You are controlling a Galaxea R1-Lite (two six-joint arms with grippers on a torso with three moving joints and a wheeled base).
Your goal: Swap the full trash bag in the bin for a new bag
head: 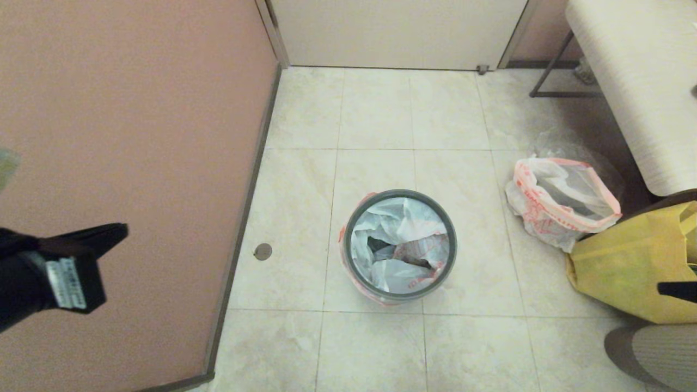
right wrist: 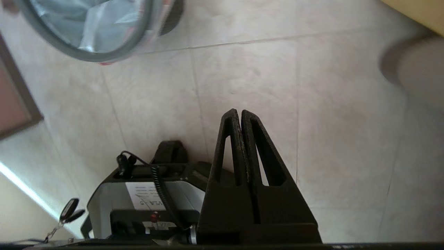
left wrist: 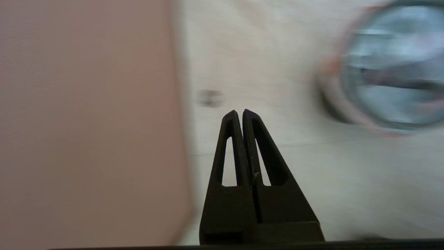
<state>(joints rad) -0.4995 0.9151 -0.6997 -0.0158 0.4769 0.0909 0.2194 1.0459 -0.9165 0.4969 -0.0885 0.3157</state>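
Observation:
The round bin [head: 346, 240] stands mid-floor with its grey hoop [head: 400, 193] on the rim. A crumpled white bag [head: 392, 223] with red-orange print lines it, its edge folded out under the hoop. The translucent full trash bag [head: 561, 198], with a red-orange band at its mouth, sits open on the floor to the right. My left gripper [head: 121, 231] hangs shut by the pink wall, far left of the bin [left wrist: 392, 69]. My right gripper [right wrist: 237, 111] is shut over bare tiles, showing as a dark sliver [head: 676, 288] at the right edge. The bin [right wrist: 114, 55] lies well away from it.
A pink partition [head: 136, 136] runs along the left, with a floor drain [head: 263, 251] beside it. A yellow bag [head: 631, 267] and a clear bag [head: 572, 142] flank the full bag. A white bench [head: 642, 81] fills the back right. My base [right wrist: 149, 198] is below.

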